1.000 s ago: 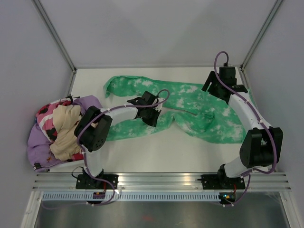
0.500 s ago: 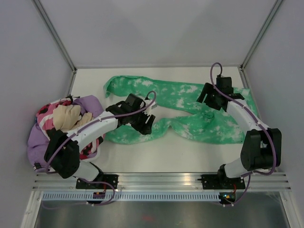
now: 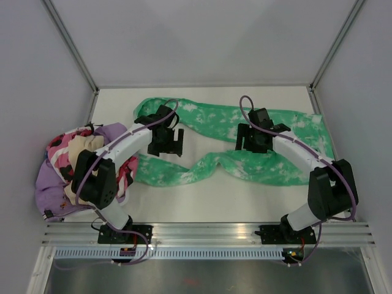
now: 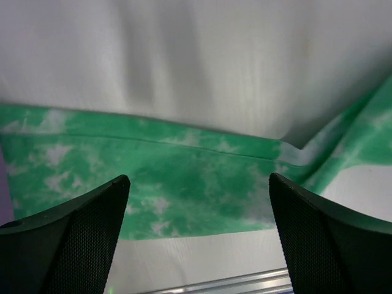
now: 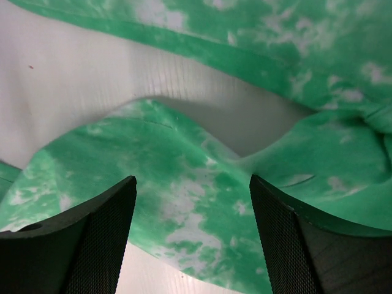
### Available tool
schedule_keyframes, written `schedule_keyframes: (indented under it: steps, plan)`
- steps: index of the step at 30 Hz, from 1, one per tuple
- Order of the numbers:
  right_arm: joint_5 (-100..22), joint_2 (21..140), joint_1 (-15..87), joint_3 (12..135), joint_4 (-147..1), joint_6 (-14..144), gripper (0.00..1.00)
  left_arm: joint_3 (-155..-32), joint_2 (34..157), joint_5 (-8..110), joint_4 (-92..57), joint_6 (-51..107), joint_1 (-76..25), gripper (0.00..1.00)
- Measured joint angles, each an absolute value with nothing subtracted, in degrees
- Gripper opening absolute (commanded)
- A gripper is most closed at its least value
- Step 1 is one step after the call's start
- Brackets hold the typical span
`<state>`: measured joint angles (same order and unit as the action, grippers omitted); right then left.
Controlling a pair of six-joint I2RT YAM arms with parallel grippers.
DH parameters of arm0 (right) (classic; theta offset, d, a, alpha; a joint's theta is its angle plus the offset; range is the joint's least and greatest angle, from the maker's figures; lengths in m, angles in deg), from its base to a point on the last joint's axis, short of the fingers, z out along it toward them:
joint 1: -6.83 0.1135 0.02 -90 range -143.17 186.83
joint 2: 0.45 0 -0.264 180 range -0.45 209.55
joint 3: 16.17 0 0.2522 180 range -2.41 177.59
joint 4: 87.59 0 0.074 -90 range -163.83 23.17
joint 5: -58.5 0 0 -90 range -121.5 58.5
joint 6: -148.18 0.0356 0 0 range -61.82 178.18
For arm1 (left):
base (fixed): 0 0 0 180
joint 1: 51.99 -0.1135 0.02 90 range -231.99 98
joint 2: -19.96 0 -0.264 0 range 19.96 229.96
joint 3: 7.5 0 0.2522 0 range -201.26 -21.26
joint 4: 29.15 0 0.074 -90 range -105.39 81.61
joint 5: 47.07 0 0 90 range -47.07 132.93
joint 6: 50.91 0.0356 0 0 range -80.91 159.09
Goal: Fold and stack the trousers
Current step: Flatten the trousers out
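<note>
The trousers (image 3: 269, 165), bright green with white mottling, lie spread flat across the table, waist to the right and both legs running left. My left gripper (image 3: 168, 144) hovers open above the gap between the two legs. Its wrist view looks down on the near leg (image 4: 184, 184) between the wide-apart fingers, with nothing held by the left gripper (image 4: 199, 179). My right gripper (image 3: 250, 143) hangs open over the crotch area. In its wrist view the right gripper (image 5: 193, 179) is empty above the fabric (image 5: 184, 153) where the legs fork.
A heap of other clothes (image 3: 76, 165), purple, pink and beige, sits at the table's left edge beside the left arm. An aluminium rail (image 3: 208, 233) runs along the near edge. White walls close in the back and sides.
The left gripper opened, let go of the near leg and moved left and back. The right gripper moved toward the near edge and a little left, from over the far leg to over the crotch.
</note>
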<state>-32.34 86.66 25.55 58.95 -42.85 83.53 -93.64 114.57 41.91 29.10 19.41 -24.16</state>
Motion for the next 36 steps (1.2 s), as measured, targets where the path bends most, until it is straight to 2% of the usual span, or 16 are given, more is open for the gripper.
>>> schedule_keyframes:
  steps: [8, 12, 14, 16, 23, 27, 29, 30, 32, 33, 36]
  plan:
    - [-20.1, 92.2, 29.6, 55.7, -40.8, 89.3, 0.81, -90.0, 116.4, 38.2, 36.3, 10.7, -33.2, 0.97]
    - [-15.0, 96.9, 29.6, 55.6, -41.7, 89.9, 0.75, -88.9, 118.6, 36.1, 36.6, 7.3, -33.4, 0.95]
    - [-13.8, 98.7, 29.6, 56.7, -42.2, 89.8, 0.67, -88.9, 120.1, 35.5, 35.7, 5.3, -33.3, 0.93]
    - [-13.0, 100.1, 29.7, 58.1, -42.5, 89.5, 0.64, -88.9, 121.7, 35.4, 34.5, 3.3, -33.4, 0.93]
    - [-12.3, 101.3, 29.9, 59.4, -43.9, 86.6, 0.63, -87.3, 124.2, 35.9, 30.1, -6.4, -33.7, 0.93]
    - [-12.4, 101.3, 29.9, 59.3, -44.7, 84.4, 0.64, -86.2, 123.7, 35.7, 28.3, -11.4, -33.7, 0.86]
    - [-12.3, 101.3, 29.9, 59.3, -44.9, 83.6, 0.64, -86.1, 123.5, 35.1, 28.3, -13.2, -33.6, 0.76]
    - [-12.3, 101.2, 29.9, 59.3, -44.9, 83.4, 0.64, -86.1, 123.6, 34.8, 28.2, -14.1, -33.6, 0.59]
    - [-12.1, 101.2, 29.9, 59.2, -45.2, 83.1, 0.64, -86.3, 123.6, 34.2, 28.1, -15.7, -33.5, 0.35]
    - [-12.1, 101.2, 29.8, 59.2, -45.2, 83.0, 0.64, -86.5, 123.8, 34.0, 27.8, -16.2, -33.5, 0.05]
    - [-12.1, 101.2, 29.5, 59.2, -45.4, 82.9, 0.63, -87.4, 124.4, 34.0, 27.4, -16.8, -33.5, 0.02]
